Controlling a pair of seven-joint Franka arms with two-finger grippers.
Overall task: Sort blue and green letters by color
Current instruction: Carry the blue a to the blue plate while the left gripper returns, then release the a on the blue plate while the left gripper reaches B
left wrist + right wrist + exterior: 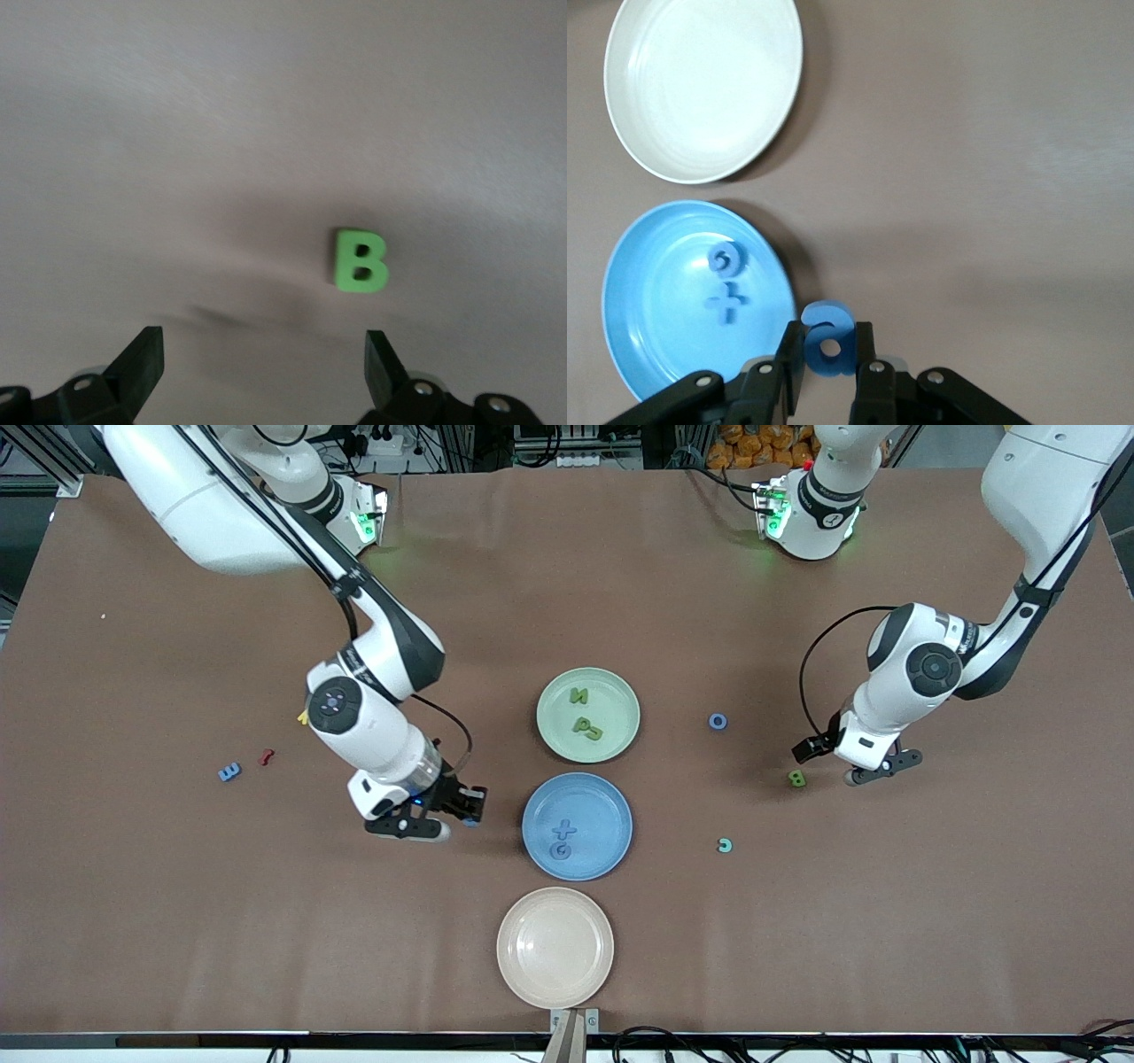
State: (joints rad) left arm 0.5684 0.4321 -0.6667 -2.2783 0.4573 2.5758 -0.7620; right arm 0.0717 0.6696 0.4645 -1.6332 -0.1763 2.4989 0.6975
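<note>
Blue letter "a" (829, 341) pinched in right gripper (829, 372); green "B" (361, 260) lies loose.

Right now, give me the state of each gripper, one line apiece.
Left gripper: open, holding nothing, over the green B.
Right gripper: shut on a blue letter, beside the blue plate.

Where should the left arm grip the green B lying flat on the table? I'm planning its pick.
Come straight down from above. The green B lies flat on the table, so only its thin outer edges offer a hold. The left gripper has its jaws open; they would probably best close across the letter's narrower width.
</note>
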